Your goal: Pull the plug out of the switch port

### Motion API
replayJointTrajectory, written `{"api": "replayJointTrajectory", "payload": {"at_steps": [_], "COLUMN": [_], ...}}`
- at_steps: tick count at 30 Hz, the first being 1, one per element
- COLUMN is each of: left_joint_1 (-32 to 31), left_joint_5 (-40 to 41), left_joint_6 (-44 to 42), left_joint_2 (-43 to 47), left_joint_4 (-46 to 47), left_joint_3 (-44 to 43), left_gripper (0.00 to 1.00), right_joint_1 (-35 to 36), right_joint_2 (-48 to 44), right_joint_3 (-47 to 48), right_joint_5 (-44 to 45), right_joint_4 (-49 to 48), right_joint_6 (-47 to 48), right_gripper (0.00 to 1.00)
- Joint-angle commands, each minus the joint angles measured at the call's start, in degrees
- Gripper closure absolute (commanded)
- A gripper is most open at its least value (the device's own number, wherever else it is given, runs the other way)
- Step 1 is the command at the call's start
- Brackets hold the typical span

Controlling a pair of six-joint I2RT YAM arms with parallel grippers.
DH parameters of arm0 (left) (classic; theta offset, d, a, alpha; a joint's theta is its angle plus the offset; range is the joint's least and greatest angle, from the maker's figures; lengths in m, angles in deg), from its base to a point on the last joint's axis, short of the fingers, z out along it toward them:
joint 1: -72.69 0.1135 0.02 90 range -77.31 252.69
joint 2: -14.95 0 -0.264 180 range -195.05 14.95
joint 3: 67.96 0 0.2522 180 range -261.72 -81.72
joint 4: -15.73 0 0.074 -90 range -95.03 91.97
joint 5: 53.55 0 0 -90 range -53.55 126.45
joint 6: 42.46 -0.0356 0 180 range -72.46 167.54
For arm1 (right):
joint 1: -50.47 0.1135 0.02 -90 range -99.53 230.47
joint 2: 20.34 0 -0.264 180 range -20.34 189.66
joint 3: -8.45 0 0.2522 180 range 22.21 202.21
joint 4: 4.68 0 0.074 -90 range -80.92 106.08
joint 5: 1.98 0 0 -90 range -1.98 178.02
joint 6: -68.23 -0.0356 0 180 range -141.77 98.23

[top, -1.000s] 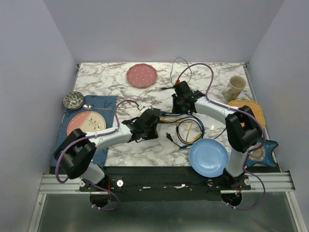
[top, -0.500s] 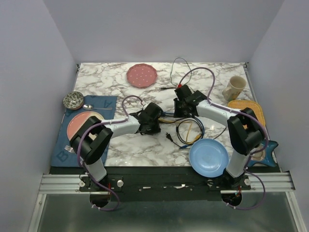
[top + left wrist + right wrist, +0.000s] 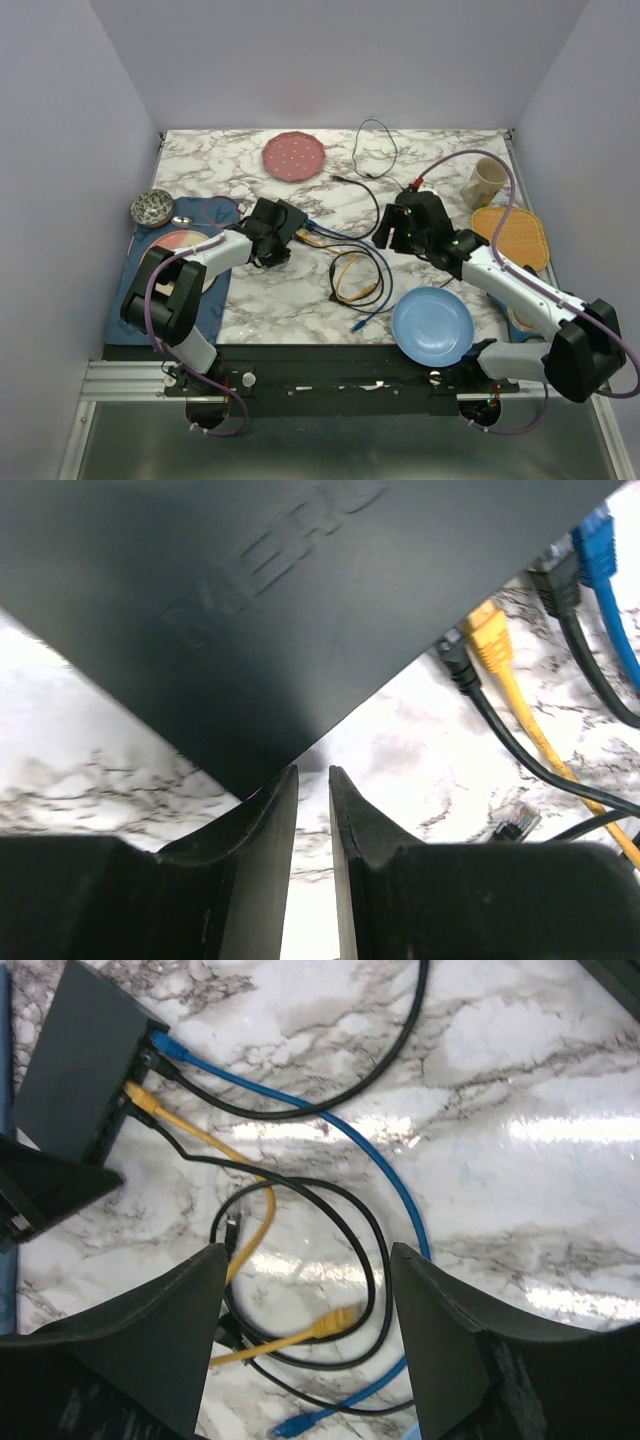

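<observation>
The switch (image 3: 288,215) is a flat black box at the left of the table's middle, and it fills the top of the left wrist view (image 3: 260,600). Several plugs sit in its ports: blue (image 3: 595,540), black (image 3: 555,572), yellow (image 3: 490,632), black (image 3: 452,658). My left gripper (image 3: 310,772) is closed to a narrow gap at the switch's near corner (image 3: 268,238). My right gripper (image 3: 310,1250) hangs open over the cable coil, away from the switch (image 3: 80,1060), holding nothing (image 3: 395,232). Loose yellow (image 3: 340,1322) and blue (image 3: 295,1425) plug ends lie on the marble.
A blue plate (image 3: 432,325) lies at the front, right of the cable coil (image 3: 355,280). A pink plate (image 3: 294,156) sits at the back, a mug (image 3: 485,182) and orange mat (image 3: 515,238) at the right. Left: a bowl (image 3: 152,207) and blue placemat (image 3: 130,300).
My right gripper opened and drew back to the right, off the switch. My left arm moved the switch leftward, and the cables trailed after it.
</observation>
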Motion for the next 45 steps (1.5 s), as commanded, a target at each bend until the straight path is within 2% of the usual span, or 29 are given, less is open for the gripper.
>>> {"api": "replayJointTrajectory", "payload": {"at_steps": [1, 7, 11, 15, 18, 22, 26, 30, 36, 39, 45], "left_joint_1": [3.61, 3.97, 3.88, 3.88, 3.97, 5.10, 6.86, 8.18, 8.27, 8.27, 8.27], "left_joint_5": [2.82, 2.64, 3.78, 7.29, 10.98, 13.45, 15.29, 14.43, 11.79, 9.50, 3.96], "left_joint_6": [-0.97, -1.24, 0.52, 1.31, 1.75, 1.40, 3.07, 3.07, 3.43, 2.64, 0.00], "left_joint_2": [1.76, 2.81, 8.34, 13.71, 16.97, 13.91, 9.59, 6.87, 1.33, -1.57, -7.81], "left_joint_4": [-4.69, -5.83, -4.60, -6.71, -8.20, -11.79, -14.70, -14.36, -13.57, -12.95, -10.67], "left_joint_3": [0.19, -2.97, 0.01, 1.60, 1.42, -1.47, -3.59, -3.94, -4.03, -4.29, -6.48], "left_gripper": [0.66, 0.66, 0.66, 0.65, 0.61, 0.55, 0.56, 0.59, 0.60, 0.60, 0.61], "right_joint_1": [-0.14, -0.14, -0.14, -0.14, -0.14, -0.14, -0.14, -0.14, -0.14, -0.14, 0.91], "right_joint_2": [-4.82, -5.27, -0.36, 9.83, 19.05, 32.94, 41.56, 45.09, 49.22, 49.58, 45.11], "right_joint_3": [-7.46, -11.18, -6.10, 6.27, 13.32, 29.55, 35.57, 36.81, 37.43, 35.59, 24.17], "right_joint_5": [1.40, -1.59, -1.86, -2.21, -2.47, -4.92, -7.66, -10.38, -14.86, -16.44, -19.70], "right_joint_4": [0.62, -2.88, -5.18, -5.35, -6.15, -2.03, -0.70, -0.61, -0.70, -0.70, -5.61], "right_joint_6": [-3.77, -3.60, -1.67, -0.61, 0.53, 0.98, 0.27, 0.10, 0.54, -0.17, -1.83], "right_gripper": [0.25, 0.28, 0.32, 0.36, 0.36, 0.41, 0.52, 0.62, 0.67, 0.68, 0.70]}}
